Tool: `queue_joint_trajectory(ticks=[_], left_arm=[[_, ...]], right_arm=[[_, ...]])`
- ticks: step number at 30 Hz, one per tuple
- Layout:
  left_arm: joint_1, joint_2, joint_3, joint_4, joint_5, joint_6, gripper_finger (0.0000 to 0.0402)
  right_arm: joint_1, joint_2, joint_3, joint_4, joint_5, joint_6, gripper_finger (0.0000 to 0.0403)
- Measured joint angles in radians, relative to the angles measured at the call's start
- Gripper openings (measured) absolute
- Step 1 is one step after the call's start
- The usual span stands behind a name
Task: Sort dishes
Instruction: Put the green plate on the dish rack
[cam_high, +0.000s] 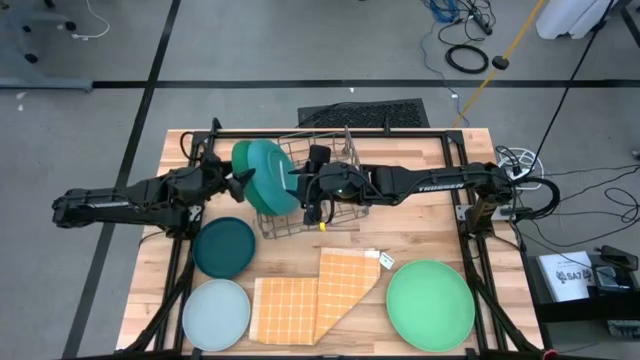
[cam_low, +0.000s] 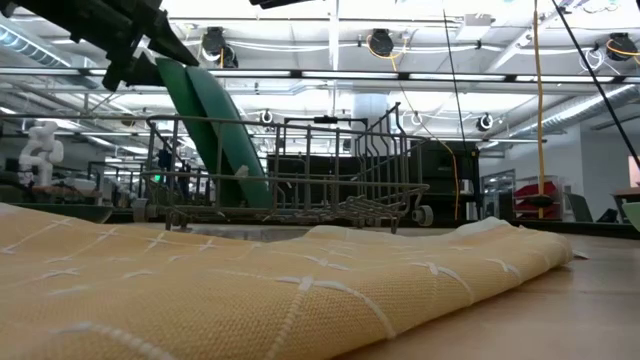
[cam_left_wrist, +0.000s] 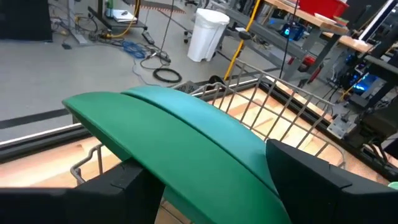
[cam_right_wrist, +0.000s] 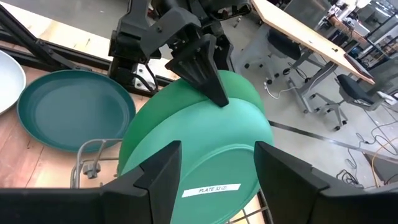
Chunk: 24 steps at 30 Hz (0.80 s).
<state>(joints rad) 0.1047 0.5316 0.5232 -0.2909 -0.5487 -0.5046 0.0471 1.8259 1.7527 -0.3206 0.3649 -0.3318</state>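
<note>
The left gripper (cam_high: 240, 181) straddles the rims of the green and teal plates together, one finger (cam_right_wrist: 205, 74) on the outer face of each. The green plate stands on edge at the left end of the rack (cam_high: 330, 195), leaning against the teal plate (cam_high: 275, 178) just beside it. The right gripper (cam_high: 300, 184) sits close against the teal plate's other side with its fingers (cam_right_wrist: 155, 171) spread apart, the plate's face showing between them; whether they touch it I cannot tell.

The rest of the dishes lie flat on the table (cam_high: 420, 230). The dark plate (cam_high: 223, 247) is in front of the rack's left end, the pale plate (cam_high: 216, 315) nearer the front edge. The cloth (cam_high: 318, 293) lies beside these, and the light plate (cam_high: 430, 305) sits well apart on the right.
</note>
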Motion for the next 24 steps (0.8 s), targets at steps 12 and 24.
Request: queue_joint_trajectory(ticks=[12, 24], left_arm=[[0.000, 0.116, 0.001, 0.120, -0.063, -0.054, 0.0274], [0.027, 0.345, 0.002, 0.433, 0.001, -0.026, 0.0274]], right_arm=[[-0.011, 0.000, 0.000, 0.001, 0.000, -0.004, 0.0194], [0.004, 0.000, 0.000, 0.046, -0.005, -0.035, 0.0194]])
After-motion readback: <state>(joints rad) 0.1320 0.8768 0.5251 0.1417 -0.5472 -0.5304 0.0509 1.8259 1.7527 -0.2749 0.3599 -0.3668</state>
